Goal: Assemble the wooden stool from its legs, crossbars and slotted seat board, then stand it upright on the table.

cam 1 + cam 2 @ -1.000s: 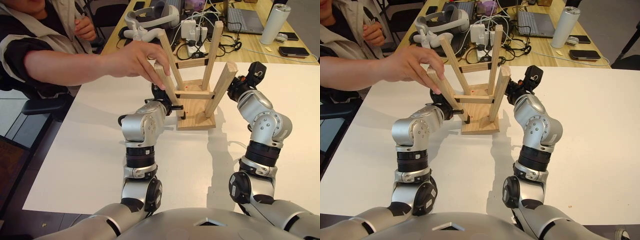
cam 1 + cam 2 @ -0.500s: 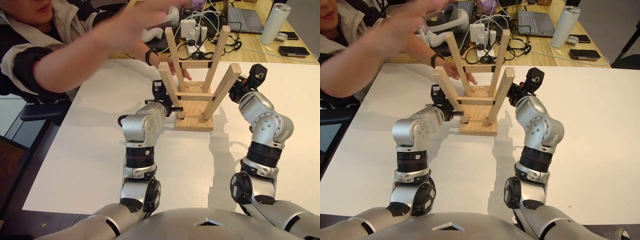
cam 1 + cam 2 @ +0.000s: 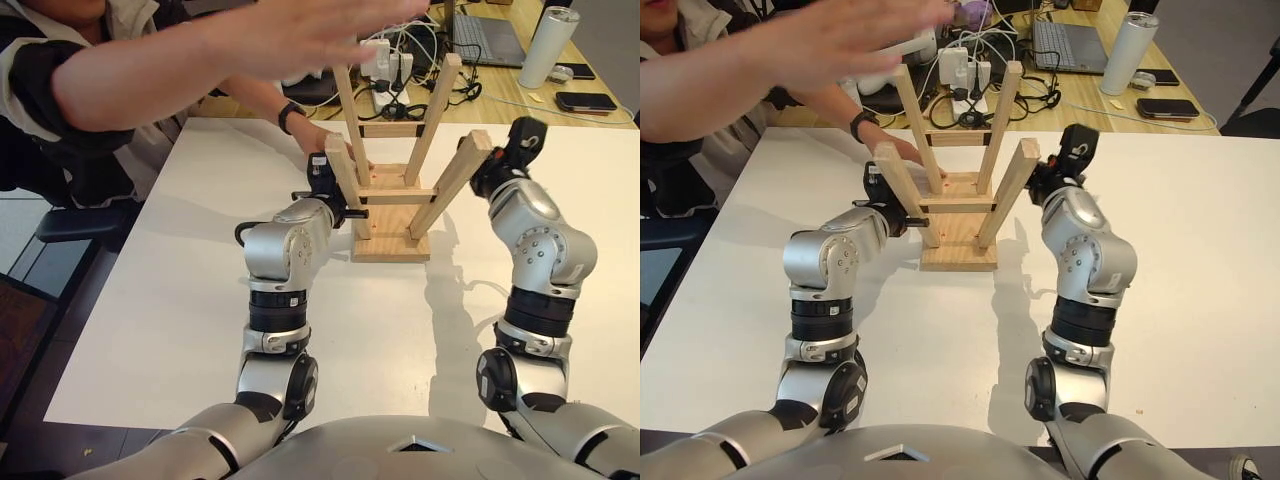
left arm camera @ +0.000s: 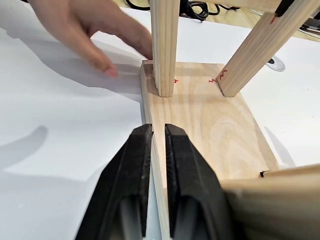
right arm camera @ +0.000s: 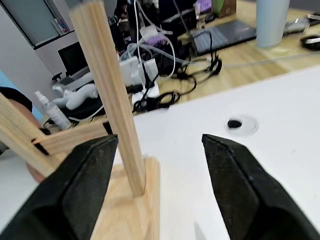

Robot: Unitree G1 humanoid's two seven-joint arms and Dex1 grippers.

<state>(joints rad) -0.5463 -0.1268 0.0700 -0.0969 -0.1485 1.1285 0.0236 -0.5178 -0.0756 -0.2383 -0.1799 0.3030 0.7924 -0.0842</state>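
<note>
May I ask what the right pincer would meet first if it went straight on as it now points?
Likely the wooden leg beside one finger, or the seat board holding it; depth is unclear.

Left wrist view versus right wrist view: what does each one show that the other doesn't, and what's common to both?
Left wrist view: the left gripper shut on the board's edge, and red marks at the leg bases. Right wrist view: the right gripper open with nothing between its fingers, and a laptop on the desk behind. Shared: the board, a leg standing in it, and the white table.
</note>
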